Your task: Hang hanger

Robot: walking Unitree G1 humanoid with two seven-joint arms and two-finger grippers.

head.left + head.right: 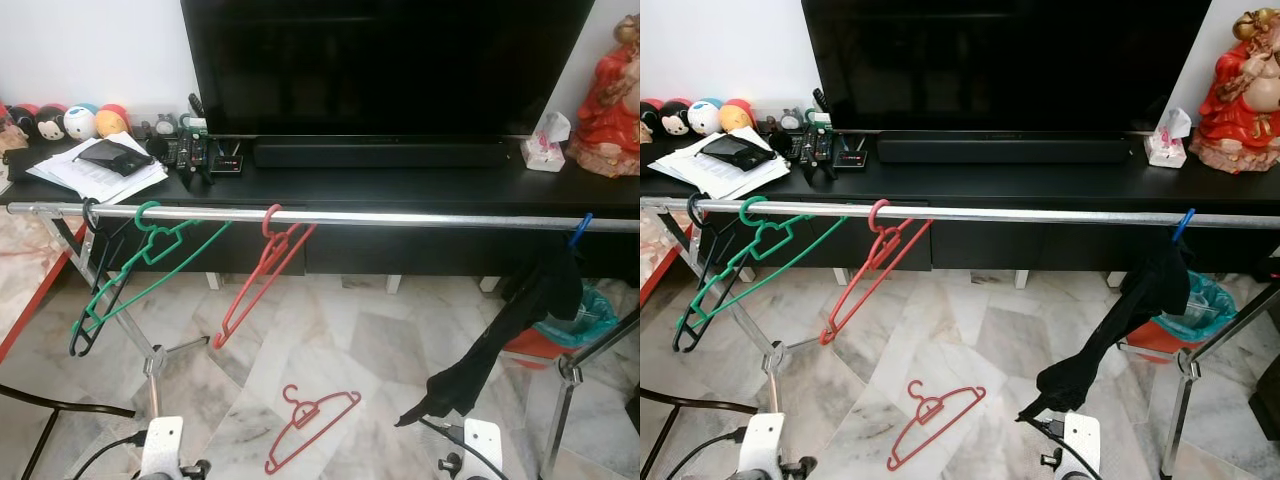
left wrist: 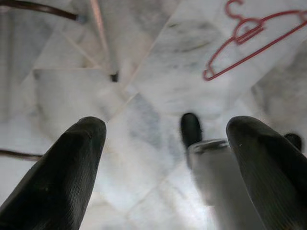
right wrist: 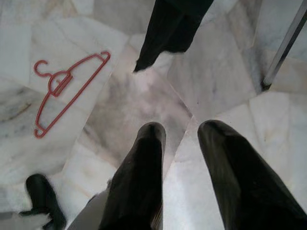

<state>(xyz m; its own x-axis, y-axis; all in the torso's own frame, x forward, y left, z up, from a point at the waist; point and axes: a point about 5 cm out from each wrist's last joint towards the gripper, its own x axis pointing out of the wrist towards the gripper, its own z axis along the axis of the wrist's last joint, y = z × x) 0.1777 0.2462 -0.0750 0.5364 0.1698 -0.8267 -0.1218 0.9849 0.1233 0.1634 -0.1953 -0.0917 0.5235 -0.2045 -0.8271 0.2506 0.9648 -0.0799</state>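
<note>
A marble floor point(image 1: 330, 340) runs under a long black TV cabinet point(image 1: 400, 190), and a metal clothes rail point(image 1: 400, 217) stands across in front of it, between me and the cabinet. On the rail's left end hang a black hanger point(image 1: 95, 290) and a green hanger point(image 1: 150, 265). A red hanger point(image 1: 262, 272) hangs further in toward the middle. Near the right end, a dark garment point(image 1: 520, 320) droops from a blue hook point(image 1: 581, 229).

The hanger I want is the red one on the floor point(image 1: 310, 425). It lies flat on the marble just in front of me, below the middle of the rail, with its hook pointing toward the cabinet.

Both my arms are low. My left gripper point(image 2: 168, 163) points down at bare marble with its fingers spread wide and nothing between them. My right gripper point(image 3: 180, 167) is also empty, its fingers only a little apart; the floor hanger lies off to one side of it, well apart.

To do this well, I judge I should bend down and bring one gripper over the hanger's neck just below the hook, where the plastic is thickest. The hanger lies flat, so I need one finger to slide under it against the marble before closing. Then I lift it with the hook upward and set it on the bare stretch of rail between the red hanger and the garment.
</note>
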